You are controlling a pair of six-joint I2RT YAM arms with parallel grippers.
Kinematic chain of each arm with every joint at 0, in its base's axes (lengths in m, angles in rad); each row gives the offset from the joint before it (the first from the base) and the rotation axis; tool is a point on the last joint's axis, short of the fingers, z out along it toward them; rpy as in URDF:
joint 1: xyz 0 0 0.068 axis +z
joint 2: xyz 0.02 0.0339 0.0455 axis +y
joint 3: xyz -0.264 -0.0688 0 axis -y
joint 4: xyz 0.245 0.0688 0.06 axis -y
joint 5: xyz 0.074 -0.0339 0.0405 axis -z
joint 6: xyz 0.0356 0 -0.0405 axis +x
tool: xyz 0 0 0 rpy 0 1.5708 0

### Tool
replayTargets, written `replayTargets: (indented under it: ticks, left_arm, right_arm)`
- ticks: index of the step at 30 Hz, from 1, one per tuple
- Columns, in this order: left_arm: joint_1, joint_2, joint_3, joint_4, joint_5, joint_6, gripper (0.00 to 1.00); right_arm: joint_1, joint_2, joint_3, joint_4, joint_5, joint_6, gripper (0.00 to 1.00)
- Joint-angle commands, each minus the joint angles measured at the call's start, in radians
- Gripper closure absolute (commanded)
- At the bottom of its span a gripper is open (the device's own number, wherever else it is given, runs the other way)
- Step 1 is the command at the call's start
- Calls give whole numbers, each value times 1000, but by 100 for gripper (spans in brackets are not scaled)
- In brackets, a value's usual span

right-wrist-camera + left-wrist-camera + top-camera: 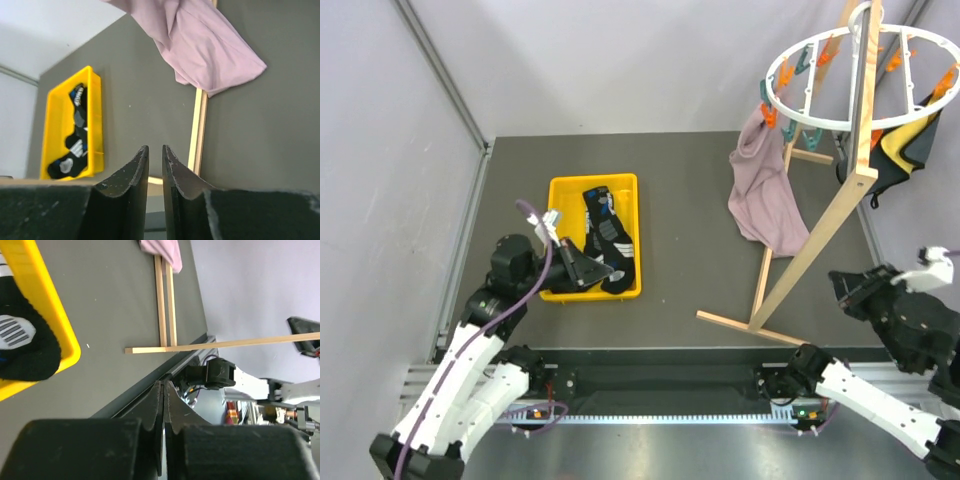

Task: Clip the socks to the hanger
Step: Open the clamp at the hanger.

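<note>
The black socks [603, 232] with grey and white patches lie in a yellow tray [558, 215] left of centre. My left gripper [588, 268] is shut and empty, high over the tray's near right corner, beside the socks. In the left wrist view its jaws [164, 384] are pressed together, and a sock toe [22, 342] lies in the tray [55, 305]. The hanger, a white ring [790, 112] with orange and teal clips, hangs on a wooden frame [825, 225] at the back right. My right gripper [842, 286] is slightly open and empty, near the frame's foot [155, 146]. The socks also show in the right wrist view [76, 137].
A pink-mauve cloth [765, 190] hangs from the ring and also shows in the right wrist view [200, 45]. A black and yellow bag [905, 150] hangs behind the frame. The frame's base bars [750, 328] lie on the dark table, also in the left wrist view [165, 300]. Grey walls enclose the table.
</note>
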Motion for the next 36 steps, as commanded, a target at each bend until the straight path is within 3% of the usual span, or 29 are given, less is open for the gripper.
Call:
replayTargets:
  ticks: [1, 4, 7, 12, 15, 16, 19, 25, 26, 28, 29, 30, 31, 33, 36]
  left_arm:
    - [-72, 131, 89, 121, -41, 21, 99]
    - [-136, 228, 155, 130, -82, 44, 100]
    - [-188, 277, 191, 174, -122, 32, 100]
    - [-348, 407, 238, 262, -225, 4, 100]
    - [-453, 522, 290, 328, -291, 1, 100]
    - [-475, 553, 310, 337, -320, 3, 100]
    - [-535, 683, 398, 365, -352, 6, 97]
    - [-586, 910, 605, 365, -384, 10, 84]
    - [-590, 933, 646, 365, -387, 7, 83]
    - [-595, 987, 695, 365, -392, 3, 78]
    - [-595, 1002, 708, 365, -392, 1, 77]
    - [-596, 1030, 721, 365, -389, 1, 76]
    - [-598, 1048, 741, 365, -391, 4, 75]
    - [-598, 1058, 751, 394, -392, 7, 72]
    - [-598, 1056, 755, 399, -404, 32, 63]
  right_arm:
    - [22, 140, -6, 195, -27, -173, 83]
    - [21, 125, -8, 266, -12, -250, 82]
    - [21, 67, 8, 259, 48, -288, 65]
    - [24, 62, 123, 249, 83, -446, 58]
    - [24, 62, 150, 311, 71, -569, 35]
    - [22, 65, 166, 341, 69, -597, 31]
    - [27, 91, 164, 389, 191, -664, 24]
    - [120, 269, 111, 469, 644, -773, 18]
    - [143, 280, 95, 505, 722, -787, 18]
    - [150, 252, 42, 654, 737, -808, 20]
    - [148, 237, 14, 738, 729, -916, 20]
    - [148, 223, -18, 948, 721, -984, 21]
    - [148, 212, -85, 1055, 717, -1132, 21]
    - [137, 228, -144, 1246, 715, -1256, 21]
    - [-25, 304, -136, 1294, 634, -1234, 21]
